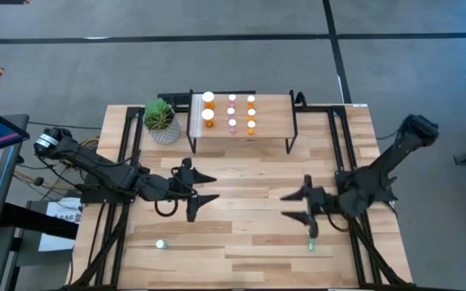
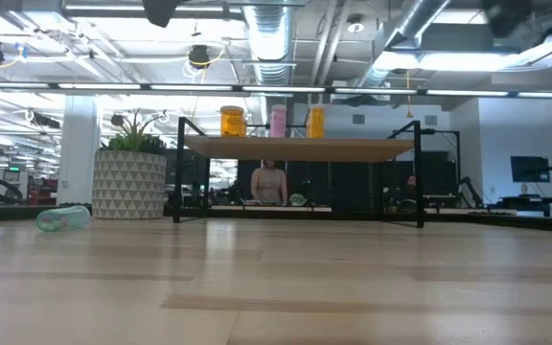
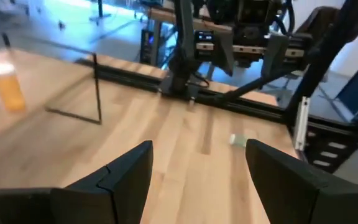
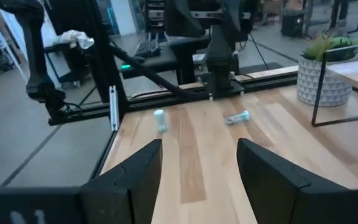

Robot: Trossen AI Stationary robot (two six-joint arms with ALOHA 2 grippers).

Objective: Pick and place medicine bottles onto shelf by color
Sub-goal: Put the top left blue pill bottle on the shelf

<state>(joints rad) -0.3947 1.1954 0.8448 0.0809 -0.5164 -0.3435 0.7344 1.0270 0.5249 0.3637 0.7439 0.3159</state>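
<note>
**Mia:** From up high, what could go wrong?

**Ben:** Both arms hang over the counter (image 1: 241, 182) with nothing held. The left end effector (image 1: 203, 195) is open, and the right end effector (image 1: 295, 205) is open too. One teal bottle (image 1: 160, 243) sits near the left one, toward the front edge. Another teal bottle (image 1: 311, 244) is just beside the right one's fingers. I think a bump could roll it off the counter.

**Mia:** How many are on the shelf (image 1: 269, 121)?

**Ben:** I count eight: two big orange, three small orange, three pink. It stands well past both end effectors, beside one plant (image 1: 159, 118).

**Mia:** And from down low?

**Ben:** One teal bottle (image 2: 62, 218) lies on its side. It looks like it would roll when pinched. I can only make out three bottles on the shelf (image 2: 295, 147).

**Mia:** The left wrist view?

**Ben:** Open fingers (image 3: 120, 174), one teal bottle (image 3: 237, 140) far ahead.

**Mia:** Right wrist?

**Ben:** Open fingers (image 4: 142, 171), two teal bottles ahead: one standing (image 4: 160, 119), one lying (image 4: 237, 117).
</note>
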